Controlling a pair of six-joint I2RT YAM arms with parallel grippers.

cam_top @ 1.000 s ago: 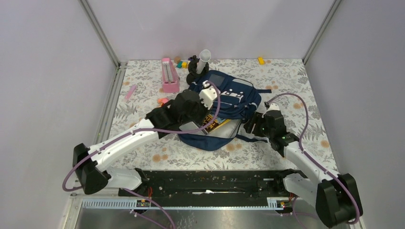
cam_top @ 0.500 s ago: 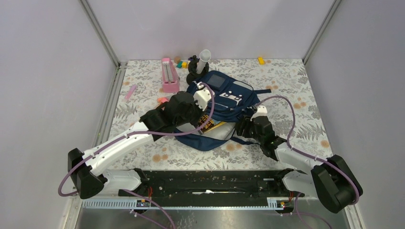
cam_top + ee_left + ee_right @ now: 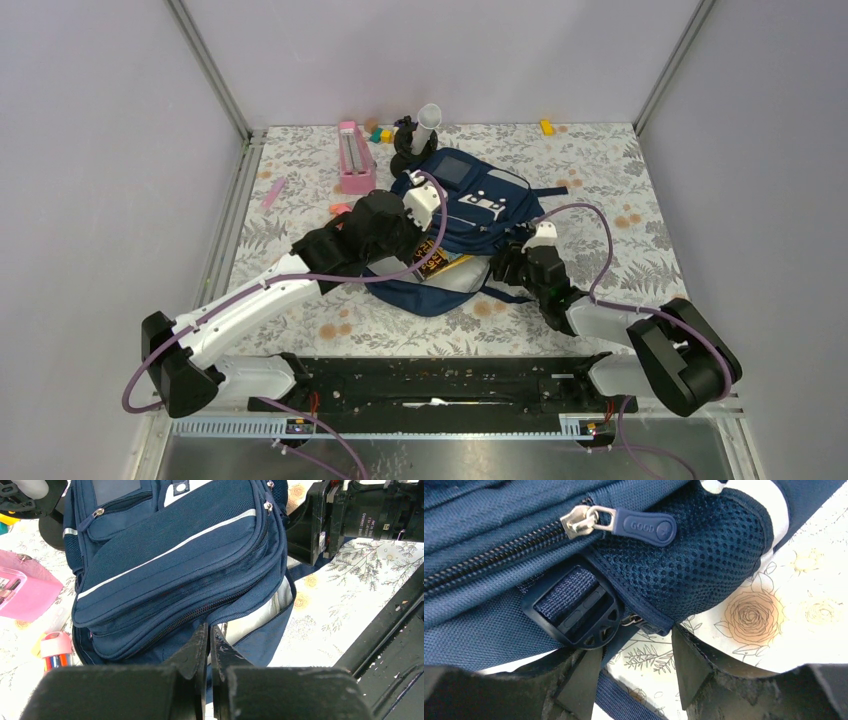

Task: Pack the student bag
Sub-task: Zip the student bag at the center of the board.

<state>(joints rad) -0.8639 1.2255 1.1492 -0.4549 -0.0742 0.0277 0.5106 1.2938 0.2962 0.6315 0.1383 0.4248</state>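
The student bag [image 3: 505,205] lies in the middle of the table [image 3: 600,160], so the left gripper [image 3: 209,640], its 2 fingers [image 3: 190,655] pressed together on what seems to be the flap edge by the zipper [image 3: 200,612], should lift slowly while the right gripper [image 3: 636,672], spread near the buckle [image 3: 574,615], closes to steady it.

table [image 3: 610,170]: floral | on it: student bag [image 3: 480,205] centre, pink box [image 3: 354,158] far left, yellow block [image 3: 546,127] far edge
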